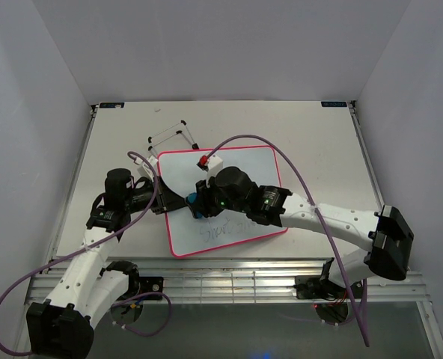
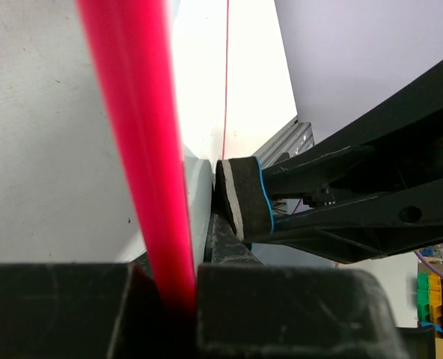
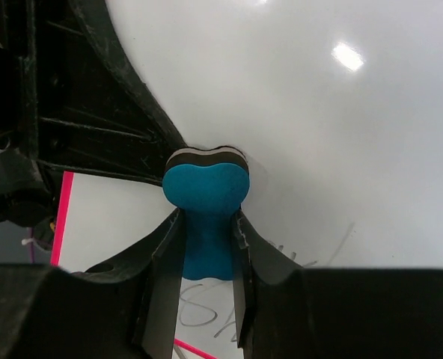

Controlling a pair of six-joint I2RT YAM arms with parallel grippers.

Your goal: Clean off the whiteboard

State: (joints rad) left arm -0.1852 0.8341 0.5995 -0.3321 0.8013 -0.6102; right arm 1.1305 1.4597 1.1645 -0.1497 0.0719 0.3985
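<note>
The whiteboard (image 1: 240,168), white with a thin pink-red frame, lies flat mid-table with dark handwriting (image 1: 220,228) near its front edge. My left gripper (image 1: 166,200) is shut on the board's left edge; in the left wrist view the pink frame (image 2: 143,149) runs down between its jaws (image 2: 178,299). My right gripper (image 1: 199,203) is shut on the blue bone-shaped eraser (image 3: 206,196) and presses it on the board (image 3: 326,112), just above the handwriting (image 3: 206,310). The eraser's felt pad (image 2: 240,198) also shows in the left wrist view.
A thin wire stand (image 1: 171,138) lies just behind the board's far left corner. Purple cables (image 1: 281,157) loop over the board and the left arm. An aluminium rail (image 1: 229,280) runs along the table's near edge. White walls enclose the table.
</note>
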